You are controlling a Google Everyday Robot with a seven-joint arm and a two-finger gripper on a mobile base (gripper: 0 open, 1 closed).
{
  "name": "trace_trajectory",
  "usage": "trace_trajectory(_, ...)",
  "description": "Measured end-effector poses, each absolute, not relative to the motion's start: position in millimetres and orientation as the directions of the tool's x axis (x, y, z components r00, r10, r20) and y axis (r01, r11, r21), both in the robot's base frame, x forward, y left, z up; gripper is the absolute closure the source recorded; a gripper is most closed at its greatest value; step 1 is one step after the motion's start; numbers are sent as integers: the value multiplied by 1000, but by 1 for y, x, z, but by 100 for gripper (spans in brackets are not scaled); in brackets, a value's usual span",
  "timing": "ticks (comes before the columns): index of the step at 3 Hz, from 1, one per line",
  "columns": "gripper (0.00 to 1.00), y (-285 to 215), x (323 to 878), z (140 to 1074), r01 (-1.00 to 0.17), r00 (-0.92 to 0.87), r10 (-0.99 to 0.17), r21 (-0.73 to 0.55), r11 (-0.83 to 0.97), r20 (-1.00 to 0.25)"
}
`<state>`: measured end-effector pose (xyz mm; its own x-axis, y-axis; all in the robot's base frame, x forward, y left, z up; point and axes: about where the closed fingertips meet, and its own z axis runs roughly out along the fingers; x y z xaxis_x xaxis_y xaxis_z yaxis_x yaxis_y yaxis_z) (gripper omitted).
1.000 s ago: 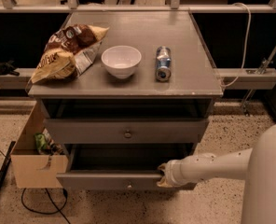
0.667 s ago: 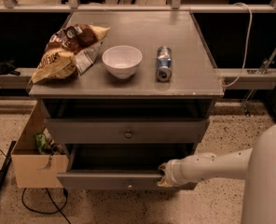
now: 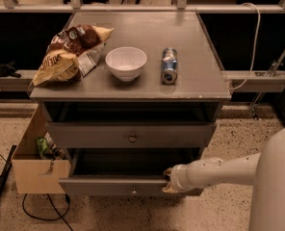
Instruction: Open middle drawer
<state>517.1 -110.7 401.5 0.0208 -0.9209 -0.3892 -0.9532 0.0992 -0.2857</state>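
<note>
Your gripper has partly opened since a second ago but still sits at the top edge of the pulled-out bottom drawer (image 3: 99, 186), right of its knob (image 3: 133, 192). You cannot tell whether it is clamped there. The middle drawer (image 3: 94, 136) lies just above, under the tabletop (image 3: 195, 81).

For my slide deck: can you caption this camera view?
Pulled-out middle drawer with the gripper at its top edge; chip bag, bowl and can on the cabinet top.

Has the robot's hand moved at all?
Only to open. The cream gripper stays at the lowest grey drawer, same spot below the round metal knob of the middle grey drawer.
</note>
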Motion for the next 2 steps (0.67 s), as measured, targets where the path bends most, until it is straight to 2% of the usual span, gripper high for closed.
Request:
trace_trajectory(1,11,-111,517,401,-953,21,-921,-286,99,-389)
trace_trajectory(2,0,-111,517,401,-953,21,-921,-286,99,-389)
